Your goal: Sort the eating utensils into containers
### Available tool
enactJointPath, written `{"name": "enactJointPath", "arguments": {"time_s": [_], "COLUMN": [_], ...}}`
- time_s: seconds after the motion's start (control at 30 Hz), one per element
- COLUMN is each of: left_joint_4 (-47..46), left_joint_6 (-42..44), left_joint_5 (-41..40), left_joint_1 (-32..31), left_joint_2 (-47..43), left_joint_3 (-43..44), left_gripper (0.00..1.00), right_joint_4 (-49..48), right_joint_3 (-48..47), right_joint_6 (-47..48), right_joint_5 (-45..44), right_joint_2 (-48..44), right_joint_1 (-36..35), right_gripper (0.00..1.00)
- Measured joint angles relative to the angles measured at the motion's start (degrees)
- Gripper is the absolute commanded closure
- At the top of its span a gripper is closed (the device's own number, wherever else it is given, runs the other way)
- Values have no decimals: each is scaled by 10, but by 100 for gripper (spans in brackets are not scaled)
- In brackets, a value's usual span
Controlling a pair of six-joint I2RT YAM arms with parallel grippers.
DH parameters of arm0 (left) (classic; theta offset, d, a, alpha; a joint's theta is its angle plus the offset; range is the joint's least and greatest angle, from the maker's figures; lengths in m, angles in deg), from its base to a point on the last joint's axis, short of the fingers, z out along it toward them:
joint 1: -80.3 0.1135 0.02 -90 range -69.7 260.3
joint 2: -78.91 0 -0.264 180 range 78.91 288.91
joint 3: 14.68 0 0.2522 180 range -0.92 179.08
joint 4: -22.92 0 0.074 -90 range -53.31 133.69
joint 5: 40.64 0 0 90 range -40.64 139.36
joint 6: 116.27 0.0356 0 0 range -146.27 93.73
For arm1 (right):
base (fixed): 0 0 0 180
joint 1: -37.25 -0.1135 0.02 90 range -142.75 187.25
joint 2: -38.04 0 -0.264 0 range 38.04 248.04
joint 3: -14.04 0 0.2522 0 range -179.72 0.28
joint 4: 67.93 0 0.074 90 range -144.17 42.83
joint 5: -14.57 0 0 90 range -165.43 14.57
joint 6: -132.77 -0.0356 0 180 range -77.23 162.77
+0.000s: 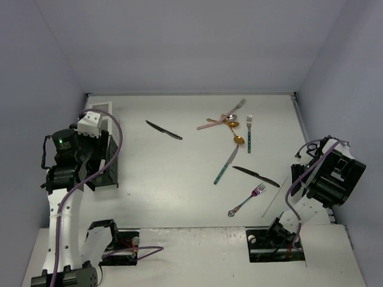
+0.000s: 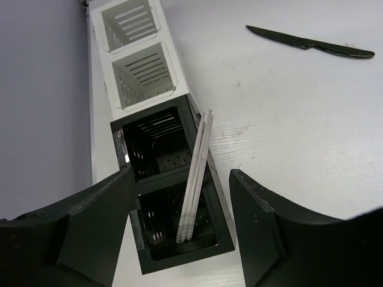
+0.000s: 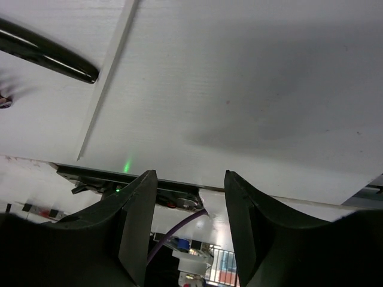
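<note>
My left gripper [image 2: 181, 174] is open and empty, hovering over the black caddy [image 2: 179, 262]. Thin white chopsticks [image 2: 195, 179] lean in its nearest compartment. The white caddy [image 2: 179, 84] stands end to end behind it, with nothing showing in it. In the top view the left gripper [image 1: 99, 158] is above the black caddy [image 1: 111, 174]. Still on the table are a black knife [image 1: 163, 130], a pink fork [image 1: 212, 124], a silver spoon [image 1: 237, 107], gold spoons [image 1: 239, 139], a teal fork [image 1: 249, 136], a teal knife [image 1: 225, 165], a second black knife [image 1: 256, 176], a pink-silver fork [image 1: 246, 200] and a chopstick [image 1: 271, 203]. My right gripper [image 1: 301, 179] is open and empty.
The side walls stand close to both arms. The right gripper [image 3: 190, 176] hangs above the table's near edge [image 3: 179, 185], with the black knife's end [image 3: 42, 54] and the chopstick [image 3: 105, 84] to its left. The arm bases and a purple cable [image 3: 179, 230] lie below.
</note>
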Motion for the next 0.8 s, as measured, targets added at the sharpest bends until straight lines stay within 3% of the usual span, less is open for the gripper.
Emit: {"name": "enactJointPath", "arguments": {"time_s": [0.47, 0.8], "left_joint_4": [-63, -104], "left_joint_6": [-1, -3], "left_joint_5": [3, 3], "left_joint_1": [0, 0], "left_joint_2": [16, 37], "left_joint_3": [-63, -82], "left_gripper": [39, 39], "right_joint_4": [-3, -3], "right_joint_3": [-137, -144], "right_joint_6": [-49, -58], "right_joint_5": [25, 34], "right_joint_2": [71, 104], "right_joint_1": [-10, -104], "right_gripper": [52, 52]}}
